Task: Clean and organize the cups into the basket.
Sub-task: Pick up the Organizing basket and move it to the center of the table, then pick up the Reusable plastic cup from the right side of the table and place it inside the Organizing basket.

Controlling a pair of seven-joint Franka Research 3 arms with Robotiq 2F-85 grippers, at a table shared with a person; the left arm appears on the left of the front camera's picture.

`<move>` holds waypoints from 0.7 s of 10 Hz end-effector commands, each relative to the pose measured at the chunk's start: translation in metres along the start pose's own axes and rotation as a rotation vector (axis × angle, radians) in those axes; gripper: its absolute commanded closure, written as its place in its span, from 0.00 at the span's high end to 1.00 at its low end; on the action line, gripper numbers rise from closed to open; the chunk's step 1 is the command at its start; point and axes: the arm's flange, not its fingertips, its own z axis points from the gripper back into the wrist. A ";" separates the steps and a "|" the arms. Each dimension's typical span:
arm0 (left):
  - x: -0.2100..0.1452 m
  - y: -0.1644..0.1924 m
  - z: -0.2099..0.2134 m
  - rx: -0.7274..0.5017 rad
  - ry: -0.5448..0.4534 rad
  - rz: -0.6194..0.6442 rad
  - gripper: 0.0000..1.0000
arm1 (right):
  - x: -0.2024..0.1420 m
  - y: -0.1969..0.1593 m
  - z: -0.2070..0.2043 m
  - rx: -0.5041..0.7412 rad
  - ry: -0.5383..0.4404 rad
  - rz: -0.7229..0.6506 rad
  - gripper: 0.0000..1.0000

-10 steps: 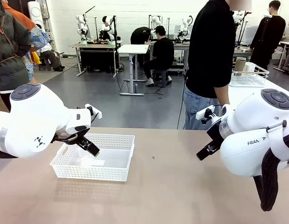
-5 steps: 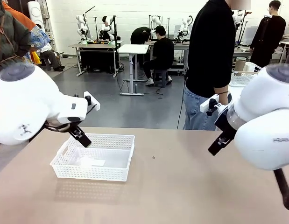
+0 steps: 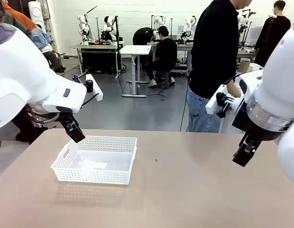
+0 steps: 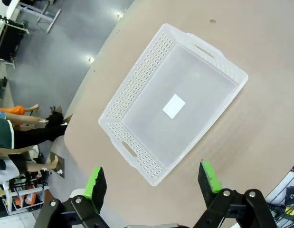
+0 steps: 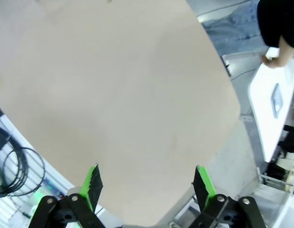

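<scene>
Hovering wide open with nothing in its grasp, the left gripper [image 4: 151, 176] hung above the left end of the white lattice basket [image 3: 92, 176]. The basket sat near the table's [image 3: 194, 190] far edge, toward its left side, empty but for a white label on its floor. Same story for the right gripper [image 5: 147, 176]: jaws fully spread, nothing between them, over bare tabletop by the right edge, close to the person [image 3: 215, 52] in black at the far side. Trouble spots, as I read it: a low sweep from the left arm could have clipped the rolled rim and skidded that light basket toward the edge. The right arm, so near the person, risked a bump if both reached at once.
</scene>
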 end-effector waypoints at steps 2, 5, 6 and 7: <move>-0.002 0.008 -0.029 -0.031 0.011 0.027 1.00 | 0.010 -0.011 -0.033 0.038 0.019 -0.033 1.00; -0.003 0.007 -0.026 -0.040 0.023 0.023 1.00 | 0.001 -0.022 -0.029 0.179 -0.083 -0.139 1.00; -0.012 0.024 -0.025 -0.203 -0.123 0.168 1.00 | -0.008 -0.037 -0.035 0.398 -0.213 -0.245 1.00; -0.024 0.040 -0.026 -0.370 -0.202 0.332 1.00 | -0.022 -0.053 -0.039 0.570 -0.300 -0.358 1.00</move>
